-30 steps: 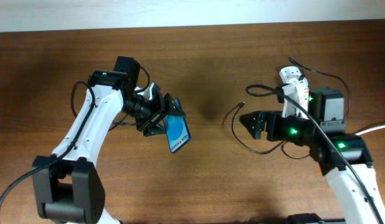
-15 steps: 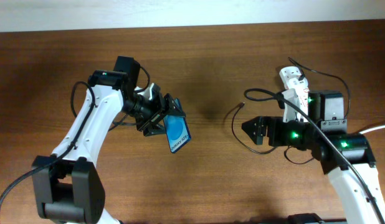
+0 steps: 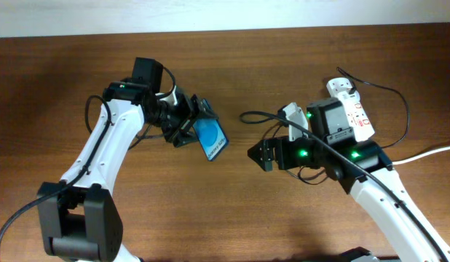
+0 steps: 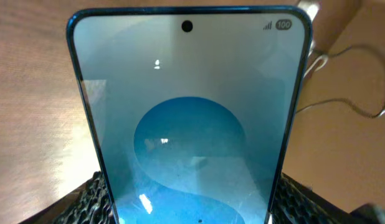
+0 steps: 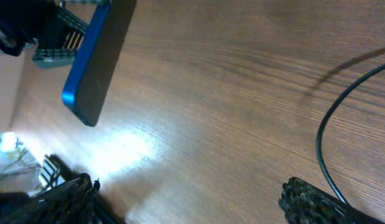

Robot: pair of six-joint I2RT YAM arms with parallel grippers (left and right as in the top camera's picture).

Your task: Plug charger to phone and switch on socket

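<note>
My left gripper (image 3: 190, 125) is shut on the phone (image 3: 212, 140) and holds it above the table, left of the middle. In the left wrist view the phone's blue screen (image 4: 189, 124) fills the frame between the fingers (image 4: 189, 208). My right gripper (image 3: 260, 155) is open and empty, just right of the phone, fingers pointing at it. In the right wrist view the fingers (image 5: 189, 205) are wide apart and the phone (image 5: 96, 59) hangs at the upper left. The charger (image 3: 263, 115), a thin black cable, runs under the right arm and also passes beside the right finger (image 5: 322, 146). The socket (image 3: 354, 109) lies behind the right arm, partly hidden.
The socket's thick white cord (image 3: 437, 150) runs off to the right edge. More black cable (image 3: 389, 91) loops behind the socket. A pale wall edge borders the far side of the wooden table (image 3: 232, 218).
My right arm has swung left toward the phone, uncovering more of the socket. The arm's own cable has shifted left with it. My left gripper has turned the phone slightly up and right.
</note>
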